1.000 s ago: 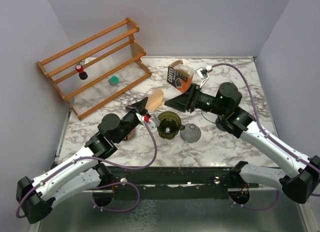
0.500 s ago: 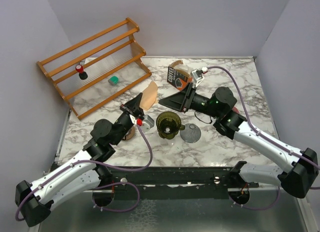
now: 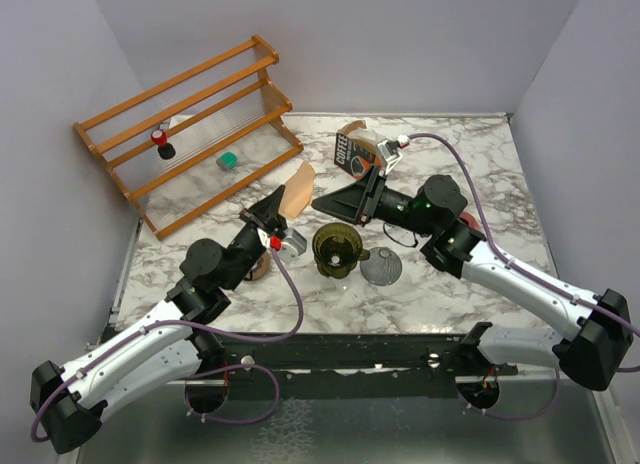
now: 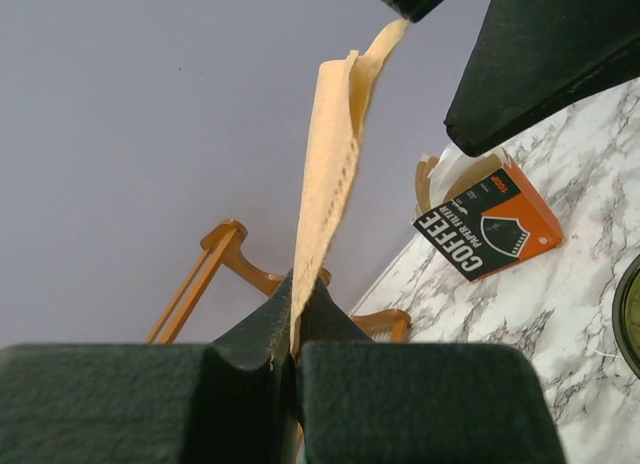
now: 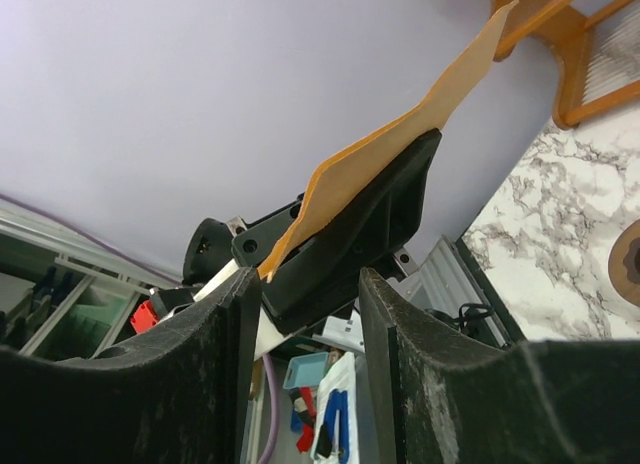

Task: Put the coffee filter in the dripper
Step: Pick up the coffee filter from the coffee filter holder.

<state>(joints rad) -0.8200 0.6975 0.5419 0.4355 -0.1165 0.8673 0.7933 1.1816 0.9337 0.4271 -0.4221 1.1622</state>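
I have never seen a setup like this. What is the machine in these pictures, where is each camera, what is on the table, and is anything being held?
These are two robot arms bolted at the near edge of a table, each ending in a two-finger hand. The wide picture looks down from above and behind them. The other two come from a small camera on each wrist, so each shows its own fingers at the bottom.

On the marble table stand a dark dripper, a grey disc beside it, an orange box of coffee filters and a wooden rack at the back left.

The left hand pinches a tan paper coffee filter, raised above the table to the left of the dripper and not yet in it. The right hand is open, holds nothing and points toward that filter.
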